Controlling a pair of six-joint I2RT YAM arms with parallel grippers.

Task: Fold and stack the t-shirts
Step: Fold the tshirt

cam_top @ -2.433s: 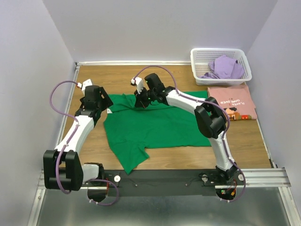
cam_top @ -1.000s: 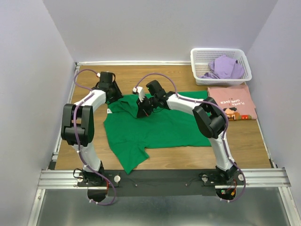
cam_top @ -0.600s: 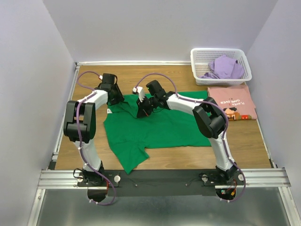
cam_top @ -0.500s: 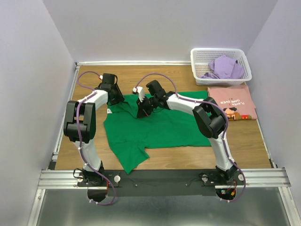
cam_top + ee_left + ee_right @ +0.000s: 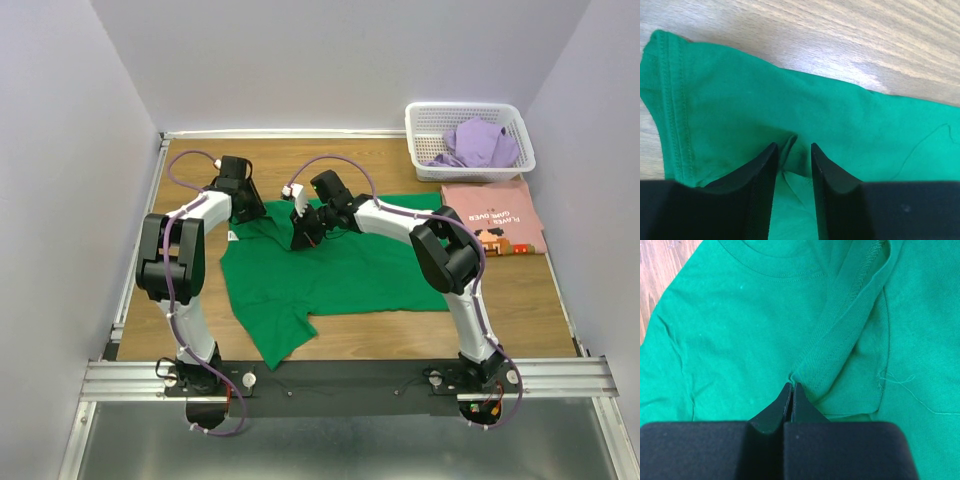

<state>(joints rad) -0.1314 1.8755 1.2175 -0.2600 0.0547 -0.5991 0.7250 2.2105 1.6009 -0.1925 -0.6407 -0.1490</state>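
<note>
- Top external: the green t-shirt (image 5: 330, 270) lies spread on the wooden table (image 5: 380, 170), and both arms reach to its far edge. The left gripper (image 5: 247, 212) is down on the shirt's far left corner. The right gripper (image 5: 300, 238) is just to the right of it, on the cloth near the neck. Most of the shirt lies nearer the arm bases than either claw. Well off to the right of the right claw, a pink t-shirt (image 5: 495, 215) lies folded flat with its print up. Just beyond that, a lavender t-shirt (image 5: 480, 143) sits crumpled in a white basket (image 5: 470, 110).
- Left wrist: the left gripper (image 5: 791, 150) has its two black fingers drawn close, with only a narrow gap between them. A small raised ridge of the green t-shirt (image 5: 740, 115) lies loose in that gap at the tips. A stitched hem (image 5: 675, 100) runs along the cloth to the left of the claw. Bare wood (image 5: 840, 35) shows beyond the shirt's edge, ahead of the fingertips.
- Right wrist: the right gripper (image 5: 791, 386) has its fingers pressed fully together, nipping the end of a long fold of the green t-shirt (image 5: 740, 325). That fold runs away from the tips up to the right, its seam stitching showing. The ribbed collar (image 5: 775, 262) curves ahead of the claw and to its left. A loose thread (image 5: 920, 405) lies on the cloth to the right.
</note>
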